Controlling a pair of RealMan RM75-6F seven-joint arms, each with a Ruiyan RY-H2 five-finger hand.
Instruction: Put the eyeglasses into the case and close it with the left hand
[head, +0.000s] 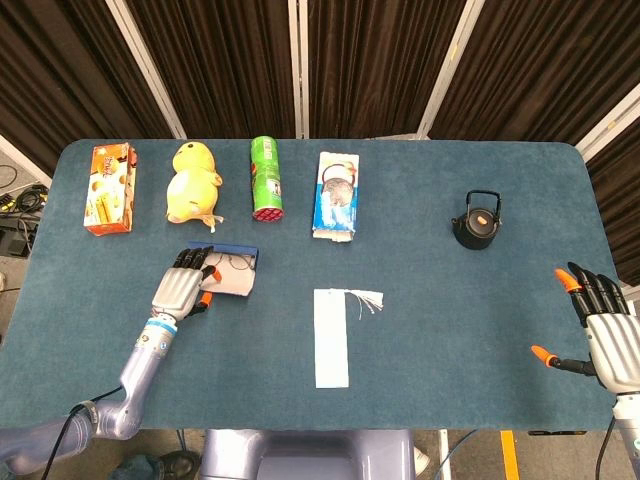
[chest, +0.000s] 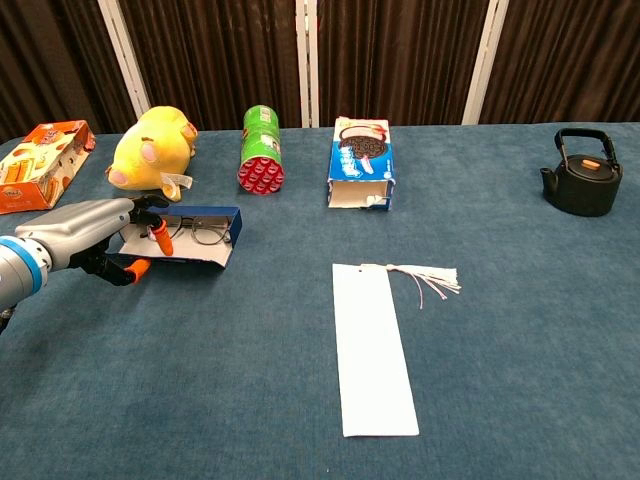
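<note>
One case (chest: 185, 250), seemingly one eyeglasses (chest: 198, 235)

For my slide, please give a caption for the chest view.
Left hand lifts the lid of the eyeglasses case, eyeglasses inside.

Orange box (head: 109, 188), yellow plush (head: 191, 181), green can (head: 266, 178), cookie box (head: 336, 195), black kettle (head: 477, 221), white bookmark (head: 331, 336).

L robot hand (head: 181, 287) curled; R robot hand (head: 606, 330) spread (idle).
</note>
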